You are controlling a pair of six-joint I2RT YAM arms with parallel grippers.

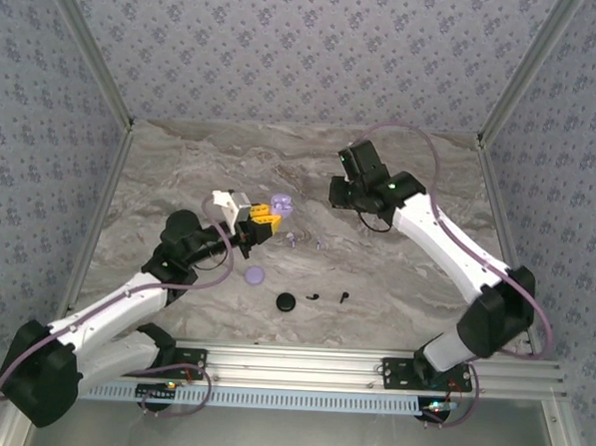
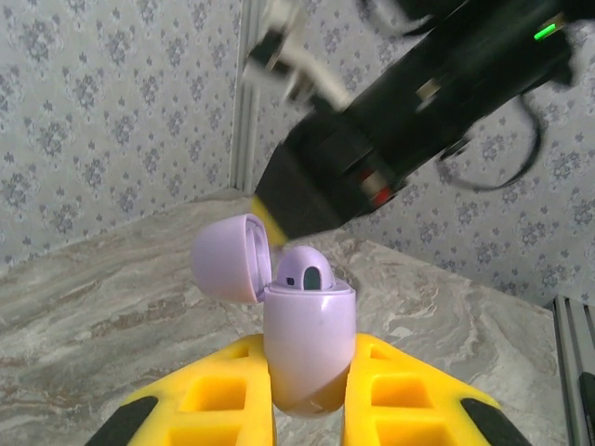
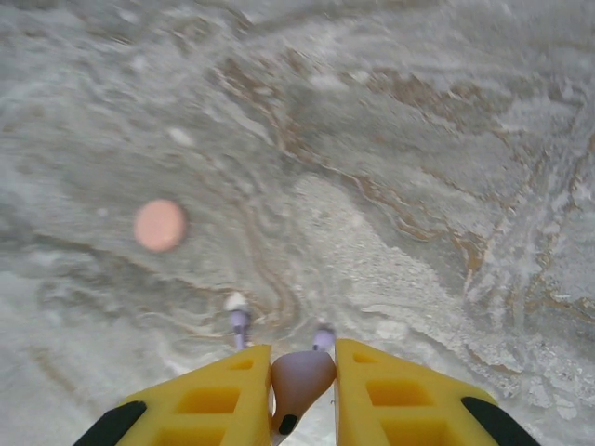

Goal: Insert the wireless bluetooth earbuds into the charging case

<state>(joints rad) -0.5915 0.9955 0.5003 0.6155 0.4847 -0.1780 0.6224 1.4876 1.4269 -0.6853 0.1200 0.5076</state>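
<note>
My left gripper [image 2: 307, 409] is shut on a lilac charging case [image 2: 310, 339] and holds it upright above the table. The case lid [image 2: 231, 257] hangs open to the left. One lilac earbud [image 2: 307, 269] sits in the case. My right gripper [image 3: 302, 395] is shut on a pale pinkish earbud [image 3: 299, 376], well above the marbled table. Below it lie two lilac earbuds [image 3: 239, 321] [image 3: 323, 336]. In the top view the case [image 1: 281, 206] is at the left gripper's tip [image 1: 261, 221], with the right arm [image 1: 380, 192] to its right.
A black round case [image 1: 287, 301] and two black earbuds [image 1: 314, 296] [image 1: 343, 296] lie near the table's front. A lilac disc [image 1: 254, 275] lies left of them. A blurred pinkish disc [image 3: 160, 224] lies on the table. The right arm's black body [image 2: 418, 111] hangs close behind the case.
</note>
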